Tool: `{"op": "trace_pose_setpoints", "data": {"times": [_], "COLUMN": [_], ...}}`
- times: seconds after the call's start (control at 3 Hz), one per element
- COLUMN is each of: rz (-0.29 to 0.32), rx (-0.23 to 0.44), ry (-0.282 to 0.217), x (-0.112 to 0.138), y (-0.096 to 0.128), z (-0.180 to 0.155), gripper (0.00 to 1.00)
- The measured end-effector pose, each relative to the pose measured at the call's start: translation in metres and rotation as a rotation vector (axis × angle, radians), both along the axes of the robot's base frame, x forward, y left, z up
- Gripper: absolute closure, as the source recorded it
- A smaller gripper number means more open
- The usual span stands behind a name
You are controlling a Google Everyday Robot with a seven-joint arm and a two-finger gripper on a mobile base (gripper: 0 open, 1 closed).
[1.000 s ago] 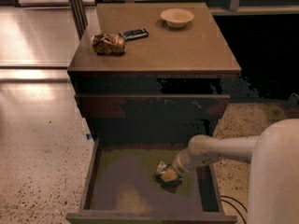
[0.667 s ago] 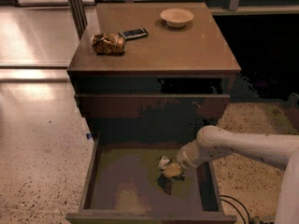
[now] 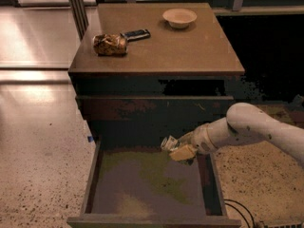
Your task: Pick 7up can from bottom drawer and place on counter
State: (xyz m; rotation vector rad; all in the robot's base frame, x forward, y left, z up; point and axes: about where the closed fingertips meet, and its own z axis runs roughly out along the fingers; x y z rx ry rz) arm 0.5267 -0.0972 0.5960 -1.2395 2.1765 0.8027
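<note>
The 7up can (image 3: 169,143), small and pale silvery with yellowish marks, is held in my gripper (image 3: 181,150) above the right rear part of the open bottom drawer (image 3: 142,191). The gripper is shut on the can and holds it clear of the drawer floor, just in front of the cabinet's face. My white arm (image 3: 247,127) reaches in from the right. The brown counter (image 3: 185,49) is the cabinet's top, well above the can.
On the counter lie a brown-gold shiny packet (image 3: 110,44), a black phone-like slab (image 3: 137,33) and a pale bowl (image 3: 179,17). A closed upper drawer front (image 3: 152,107) sits above the gripper. Glossy speckled floor (image 3: 38,141) lies to the left; a cable (image 3: 242,212) lies at bottom right.
The gripper has risen from the drawer floor with the can in it, moving almost straight up. The camera has not moved.
</note>
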Motion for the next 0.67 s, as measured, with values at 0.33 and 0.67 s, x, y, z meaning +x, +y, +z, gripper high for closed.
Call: {"op": "trace_pose_setpoints", "data": {"times": [0.33, 0.67], "rz": [0.063, 0.095], "rx": [0.073, 0.083], "ry": [-0.081, -0.151], "x": [0.016, 0.044], "y": [0.007, 0.019], "z": [0.068, 0.134], "gripper": [1.0, 1.0]}}
